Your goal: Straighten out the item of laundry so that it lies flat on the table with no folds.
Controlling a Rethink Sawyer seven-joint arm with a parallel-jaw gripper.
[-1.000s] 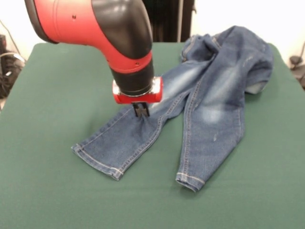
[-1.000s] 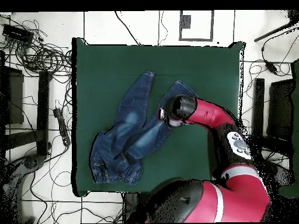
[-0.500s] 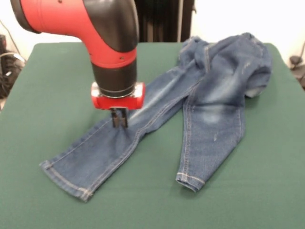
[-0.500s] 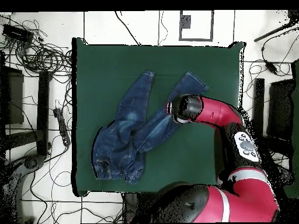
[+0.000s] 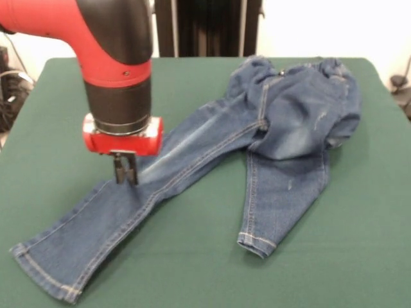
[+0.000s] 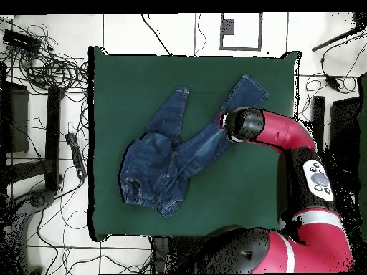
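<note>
The blue denim jeans point(image 5: 282, 122) lie on the dark green table point(image 5: 58, 96). One leg stretches out long toward the near left corner, its cuff point(image 5: 38, 273) close to the table's front edge. The other leg runs straight toward the front, ending in a cuff point(image 5: 257, 242). The waist part point(image 5: 302, 74) is bunched and folded at the far right. My gripper point(image 5: 125, 173) stands on the long leg about midway, shut on its cloth. In the overhead view the jeans point(image 6: 161, 161) show, and the arm's end point(image 6: 242, 123) covers the gripper.
Tangled cables point(image 6: 50, 64) lie on the floor beside the table's left edge in the overhead view. A dark stand point(image 5: 205, 25) rises behind the table's far edge. The table's near left edge lies close to the long leg's cuff.
My gripper has moved left and toward the front, dragging the leg with it. That leg now lies longer and straighter, and the waist part has shifted after it.
</note>
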